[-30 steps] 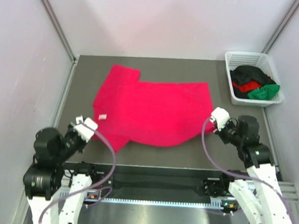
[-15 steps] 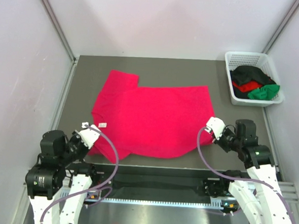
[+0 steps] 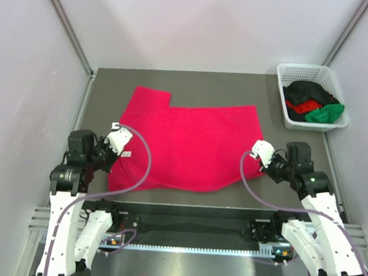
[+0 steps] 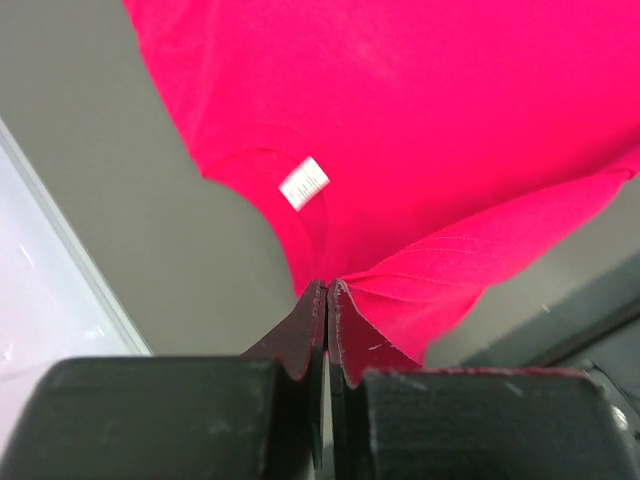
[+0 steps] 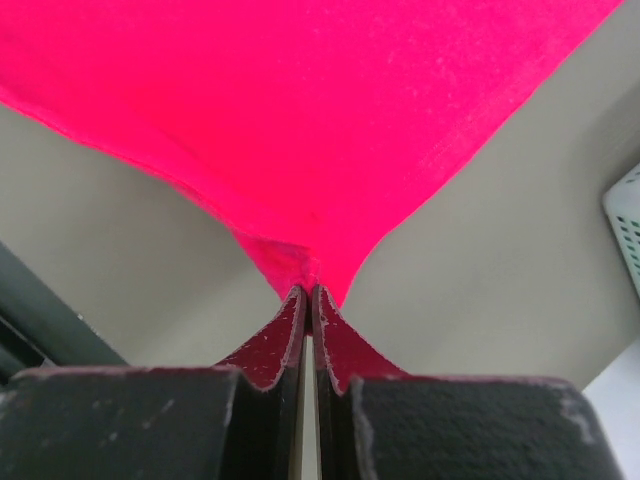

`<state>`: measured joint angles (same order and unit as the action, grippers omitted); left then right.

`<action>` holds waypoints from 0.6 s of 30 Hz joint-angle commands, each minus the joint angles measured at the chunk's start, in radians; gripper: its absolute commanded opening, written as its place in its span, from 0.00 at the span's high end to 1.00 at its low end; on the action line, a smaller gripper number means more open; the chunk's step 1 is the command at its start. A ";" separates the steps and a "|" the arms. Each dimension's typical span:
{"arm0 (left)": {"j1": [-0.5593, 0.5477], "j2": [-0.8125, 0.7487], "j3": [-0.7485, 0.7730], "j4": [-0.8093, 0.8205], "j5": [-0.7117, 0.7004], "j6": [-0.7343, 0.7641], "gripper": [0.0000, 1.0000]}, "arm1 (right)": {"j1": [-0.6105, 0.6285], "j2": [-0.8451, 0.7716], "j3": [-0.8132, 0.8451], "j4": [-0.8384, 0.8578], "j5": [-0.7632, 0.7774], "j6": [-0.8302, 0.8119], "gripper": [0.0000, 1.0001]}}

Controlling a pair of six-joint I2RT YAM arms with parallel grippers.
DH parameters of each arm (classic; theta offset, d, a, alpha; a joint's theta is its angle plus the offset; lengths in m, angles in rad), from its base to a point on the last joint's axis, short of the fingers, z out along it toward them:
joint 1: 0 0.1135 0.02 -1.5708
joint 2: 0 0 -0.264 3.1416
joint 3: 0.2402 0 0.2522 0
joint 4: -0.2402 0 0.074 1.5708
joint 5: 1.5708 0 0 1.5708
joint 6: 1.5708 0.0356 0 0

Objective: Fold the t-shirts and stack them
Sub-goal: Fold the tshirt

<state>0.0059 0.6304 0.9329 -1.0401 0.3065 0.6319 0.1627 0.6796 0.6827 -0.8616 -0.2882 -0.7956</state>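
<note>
Basket [image 3: 304, 69], far right corner of the table [image 3: 237, 88]: black shirt [image 3: 308, 92], red shirt [image 3: 300, 106] and green shirt [image 3: 328, 112] bundled together, shapes not readable.

Pink shirt [image 3: 190, 144] lies mid-table, long axis left-right. Collar and label [image 4: 304, 183] are at the left end, hem to the right, one sleeve toward the far edge.

Left gripper [image 4: 326, 298] is pinched tight on cloth beside the collar. Right gripper [image 5: 308, 298] is pinched on the near right hem corner. The near sleeve is partly hidden by the left arm.
</note>
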 commanded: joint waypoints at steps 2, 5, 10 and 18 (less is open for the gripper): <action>0.005 0.098 0.001 0.227 0.005 0.018 1.00 | 0.000 0.084 0.035 0.134 0.004 0.022 1.00; 0.003 0.190 0.020 0.284 0.006 0.019 1.00 | 0.000 0.130 0.051 0.173 0.007 0.030 1.00; 0.005 0.322 0.049 0.345 0.023 0.020 1.00 | 0.000 0.222 0.089 0.222 0.006 0.056 1.00; 0.003 0.457 0.089 0.468 0.025 0.006 1.00 | -0.014 0.366 0.162 0.292 0.011 0.078 1.00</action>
<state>0.0059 1.0580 0.9627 -0.6971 0.3099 0.6388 0.1600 1.0176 0.7784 -0.6376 -0.2710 -0.7322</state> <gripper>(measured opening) 0.015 0.009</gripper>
